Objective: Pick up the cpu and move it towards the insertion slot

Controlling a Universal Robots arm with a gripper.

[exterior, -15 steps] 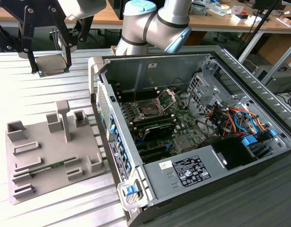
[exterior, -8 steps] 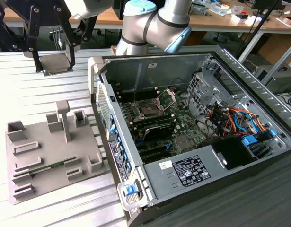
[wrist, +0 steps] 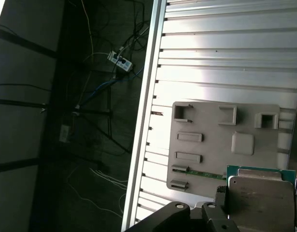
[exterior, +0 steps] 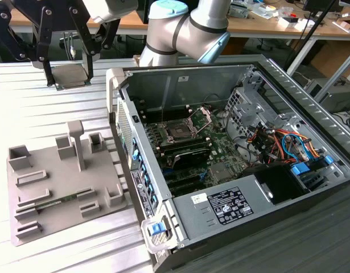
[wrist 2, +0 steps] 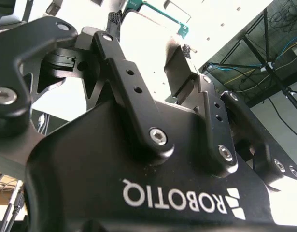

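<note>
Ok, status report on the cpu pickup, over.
Gripper jaws shut on the cpu, held above the table, off the grey tray. Insertion slot, bracket up, not reached. Case wall between them.

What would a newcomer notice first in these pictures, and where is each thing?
Most striking is the open computer case on the exterior view's right, with the insertion slot on its green motherboard. At that view's upper left the black pincer hangs shut on the silvery cpu. Below it, on the exterior view's left, lies the grey tray with its raised blocks.
</note>
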